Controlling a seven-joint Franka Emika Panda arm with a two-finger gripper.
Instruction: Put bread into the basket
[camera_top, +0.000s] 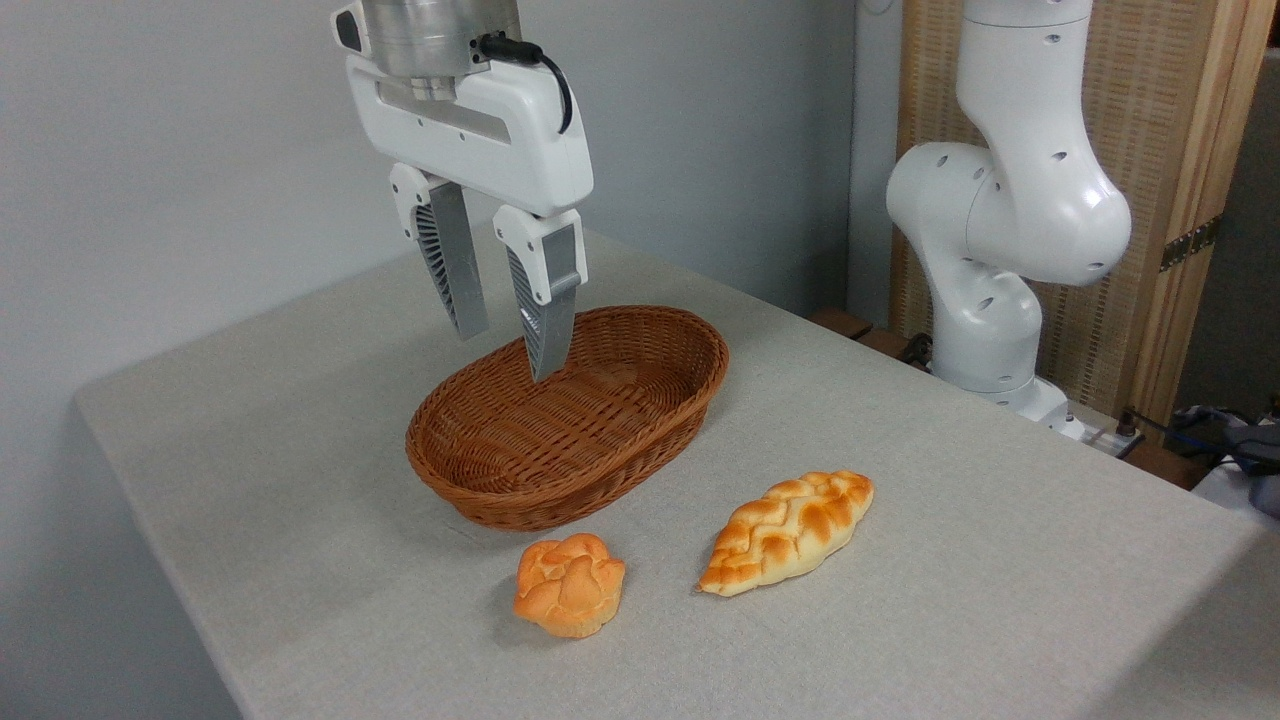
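The table (950, 600) carries everything under its grey cloth. The basket (640, 420) is my landmark — oval, brown wicker, nothing in it. I hang above its far-left rim, my gripper (508, 352) pointing down, fingers (455, 265) parted with a clear gap and grasping nothing. The braided loaf (787, 531) lies in front of the basket, to the right. The bread (569, 585) sits on the cloth just in front of the basket's near rim — apart from it.
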